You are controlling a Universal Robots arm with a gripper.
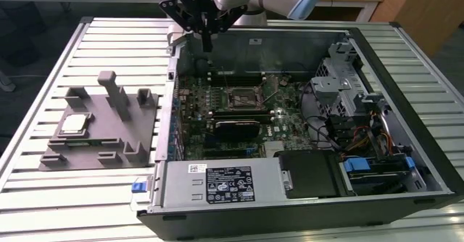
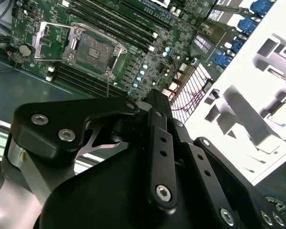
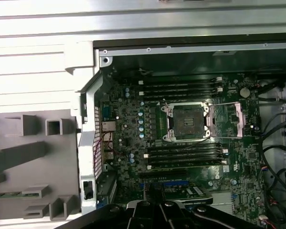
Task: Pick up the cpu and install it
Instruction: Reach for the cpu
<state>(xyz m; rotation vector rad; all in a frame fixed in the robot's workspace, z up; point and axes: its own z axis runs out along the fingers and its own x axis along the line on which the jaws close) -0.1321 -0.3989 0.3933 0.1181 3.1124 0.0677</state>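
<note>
On the exterior view's left, a grey plastic fixture tray [image 1: 101,163] with several upright posts sits on the ribbed aluminium table [image 1: 73,198]. The cpu [image 1: 75,123], a small flat square chip with a shiny silver top and a thin greenish-tan rim, lies in a recess on the part of the tray farthest from the computer. It rests flat with the metal face up. Being square it has no clear long axis, and its edges run roughly parallel to the tray's edges. A low block [image 1: 76,95] stands just behind it, and a tall grey post [image 1: 116,92] and a shorter one [image 1: 145,98] rise between it and the computer.

Next comes the open black computer case [image 1: 290,220], lying on its side, with its upright metal wall [image 1: 173,90] just beside the tray. Inside lies the green motherboard [image 1: 195,106]. Its square processor socket [image 1: 243,97] is uncovered, with the metal load plate [image 3: 227,119] swung open beside it in the first wrist view. Black memory slots [image 3: 186,153] run along both sides of the socket. A grey labelled power supply [image 1: 217,185] fills the near corner.

The black gripper [image 1: 208,47] hangs above the far edge of the case, over the motherboard and well apart from the cpu. Its fingers look pressed together into one narrow tip, with nothing between them.

Farther right stand a silver drive cage [image 1: 340,84] and bundled cables with a blue connector [image 1: 359,166].
</note>
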